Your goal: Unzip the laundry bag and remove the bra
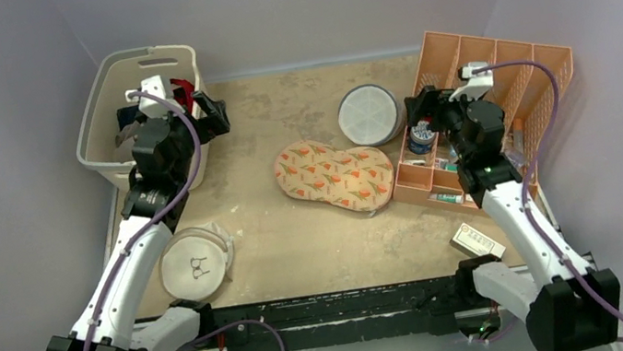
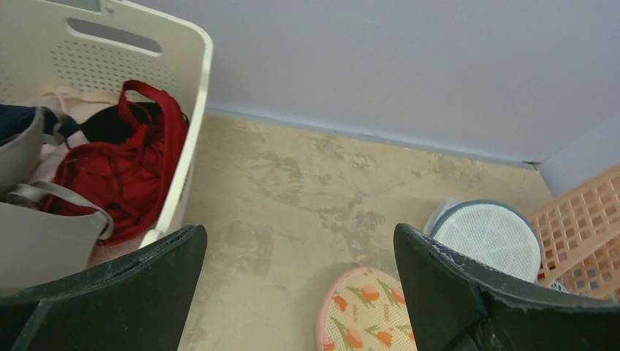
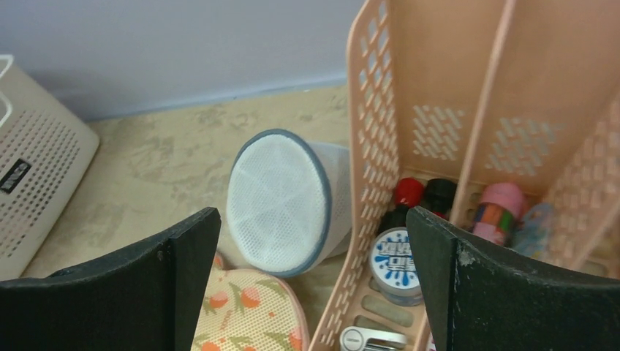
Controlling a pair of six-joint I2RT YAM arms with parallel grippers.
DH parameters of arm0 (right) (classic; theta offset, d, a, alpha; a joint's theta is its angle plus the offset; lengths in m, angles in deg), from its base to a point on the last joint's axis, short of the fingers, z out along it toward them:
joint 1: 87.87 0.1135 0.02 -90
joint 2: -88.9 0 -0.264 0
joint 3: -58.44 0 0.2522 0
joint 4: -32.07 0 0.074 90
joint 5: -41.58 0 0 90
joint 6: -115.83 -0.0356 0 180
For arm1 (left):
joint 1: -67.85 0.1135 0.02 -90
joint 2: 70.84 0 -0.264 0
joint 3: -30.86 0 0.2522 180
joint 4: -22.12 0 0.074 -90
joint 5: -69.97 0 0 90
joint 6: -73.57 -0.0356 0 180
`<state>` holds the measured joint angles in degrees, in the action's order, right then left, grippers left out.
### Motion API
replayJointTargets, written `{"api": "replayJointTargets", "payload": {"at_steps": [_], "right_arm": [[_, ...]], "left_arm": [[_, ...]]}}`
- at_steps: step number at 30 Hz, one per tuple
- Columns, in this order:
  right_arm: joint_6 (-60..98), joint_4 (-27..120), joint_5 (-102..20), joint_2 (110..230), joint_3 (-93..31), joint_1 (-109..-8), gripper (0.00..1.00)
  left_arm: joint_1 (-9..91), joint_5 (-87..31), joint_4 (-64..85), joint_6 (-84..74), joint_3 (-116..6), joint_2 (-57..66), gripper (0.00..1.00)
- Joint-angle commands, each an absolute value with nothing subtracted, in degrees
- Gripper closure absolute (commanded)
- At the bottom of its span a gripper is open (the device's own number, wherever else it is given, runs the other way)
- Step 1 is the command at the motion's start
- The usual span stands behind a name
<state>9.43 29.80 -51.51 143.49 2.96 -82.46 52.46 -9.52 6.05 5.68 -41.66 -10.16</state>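
The laundry bag (image 1: pixel 334 174), peanut-shaped, cream with orange flower print and pink edging, lies closed and flat in the middle of the table. One lobe shows in the left wrist view (image 2: pixel 365 311) and in the right wrist view (image 3: pixel 245 314). The bra is not visible. My left gripper (image 1: pixel 210 116) is open and empty, raised beside the basket, left of the bag. My right gripper (image 1: pixel 421 108) is open and empty, raised by the organizer's left edge, right of the bag. Neither touches the bag.
A cream laundry basket (image 1: pixel 106 104) with red and dark garments stands back left. A round white mesh drum (image 1: pixel 368 114) lies behind the bag. A peach organizer (image 1: pixel 500 87) with small items stands right. A round white bag with a bra icon (image 1: pixel 198 265) lies front left. A small box (image 1: pixel 476 241) lies front right.
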Motion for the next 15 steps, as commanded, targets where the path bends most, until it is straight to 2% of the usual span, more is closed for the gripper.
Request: {"api": "replayJointTargets", "payload": {"at_steps": [1, 7, 15], "right_arm": [[6.0, 23.7, -39.7, 149.0, 1.6, -83.4, 0.0], [6.5, 24.5, -28.7, 160.8, -2.9, -79.4, 0.0], [14.4, 37.4, -34.4, 176.7, -15.9, -64.2, 0.0]], "left_arm": [[50.9, -12.9, 12.1, 7.3, -41.5, -8.7, 0.01], [49.6, -15.8, 13.1, 8.1, -42.2, -6.2, 0.01], [48.5, -16.6, 13.6, 8.0, -42.7, -4.8, 0.01]]}}
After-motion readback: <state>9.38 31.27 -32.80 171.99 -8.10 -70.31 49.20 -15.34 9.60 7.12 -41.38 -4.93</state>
